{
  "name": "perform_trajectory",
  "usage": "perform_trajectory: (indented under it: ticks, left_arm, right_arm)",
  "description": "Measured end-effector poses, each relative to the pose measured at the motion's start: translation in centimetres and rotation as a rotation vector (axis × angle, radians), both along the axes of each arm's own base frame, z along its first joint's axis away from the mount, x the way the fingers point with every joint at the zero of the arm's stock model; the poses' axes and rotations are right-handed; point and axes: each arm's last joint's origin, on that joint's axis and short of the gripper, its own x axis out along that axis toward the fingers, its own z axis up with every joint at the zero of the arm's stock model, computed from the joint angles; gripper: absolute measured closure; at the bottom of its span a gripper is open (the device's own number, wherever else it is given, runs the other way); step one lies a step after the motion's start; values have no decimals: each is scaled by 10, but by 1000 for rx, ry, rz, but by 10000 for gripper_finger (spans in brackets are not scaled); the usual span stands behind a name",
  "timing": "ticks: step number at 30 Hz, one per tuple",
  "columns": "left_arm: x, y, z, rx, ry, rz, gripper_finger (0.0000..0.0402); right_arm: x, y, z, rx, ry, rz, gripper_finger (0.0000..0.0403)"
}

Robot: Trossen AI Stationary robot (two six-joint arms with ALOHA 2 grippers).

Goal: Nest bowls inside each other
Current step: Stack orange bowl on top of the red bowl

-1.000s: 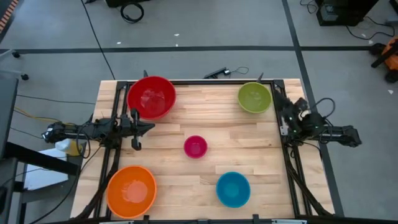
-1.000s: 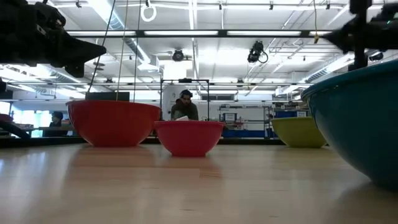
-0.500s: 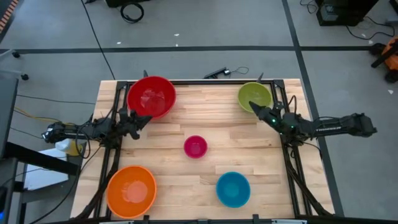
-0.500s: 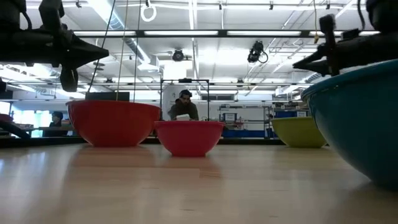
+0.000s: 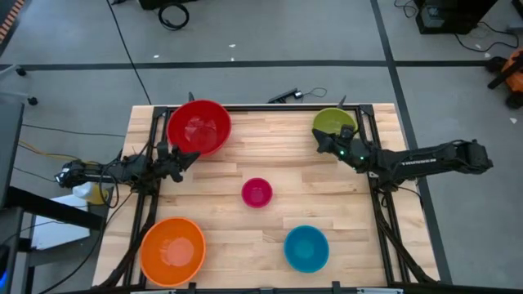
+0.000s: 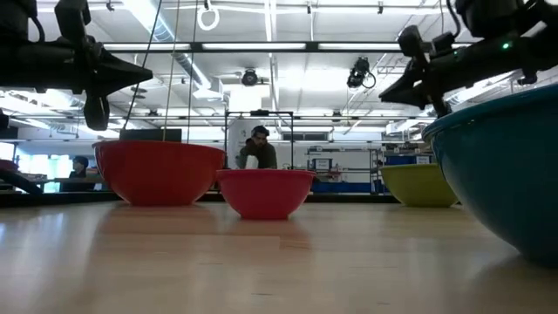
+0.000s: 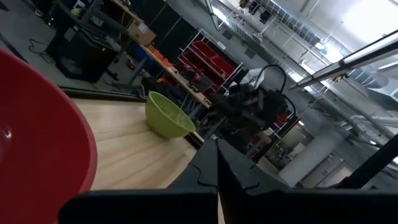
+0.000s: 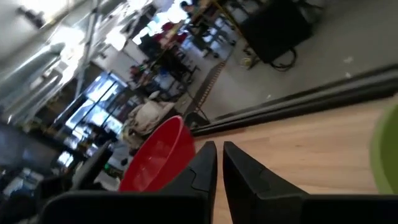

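Five bowls rest on their bases, apart from one another, on the wooden table: red (image 5: 198, 126) far left, lime green (image 5: 330, 123) far right, pink (image 5: 257, 193) in the middle, orange (image 5: 172, 250) near left, blue (image 5: 306, 247) near right. My left gripper (image 5: 194, 154) is shut and hangs level just off the red bowl's near side, pointing at the table's right. My right gripper (image 5: 321, 139) reaches in level from the right, above the green bowl's near rim. Its fingers (image 8: 208, 163) stand a narrow gap apart with nothing between them.
Black frame rails (image 5: 377, 192) run along the table's left and right edges under the arms. Bare wood (image 5: 270, 155) lies between the bowls. A person (image 6: 258, 148) sits in the room beyond the far edge.
My right arm has unfolded from the table's right edge and reached toward the left, bringing its gripper over the green bowl's near rim. My left gripper has rolled about its own axis while staying in place. No bowl has moved.
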Motion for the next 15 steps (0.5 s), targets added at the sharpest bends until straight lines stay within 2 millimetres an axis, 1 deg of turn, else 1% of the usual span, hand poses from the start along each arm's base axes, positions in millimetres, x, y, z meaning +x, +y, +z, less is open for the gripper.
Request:
perform_trajectory:
  ticks: [3, 6, 9, 12, 15]
  left_arm:
    - [0, 2, -1, 42, 32, 34, 398]
    - [1, 4, -4, 48, 68, 79, 369]
    - [4, 6, -5, 52, 159, 98, 316]
    - [8, 7, 6, 56, 205, 104, 253]
    - [15, 7, 17, 72, 273, 82, 199]
  right_arm:
    - [2, -6, -2, 25, -11, 37, 362]
    - [5, -10, 0, 18, -35, 119, 346]
    - [13, -12, 8, 11, -28, 211, 322]
    - [30, -14, 19, -1, 14, 302, 292]
    - [50, -16, 28, 35, 97, 361, 265]
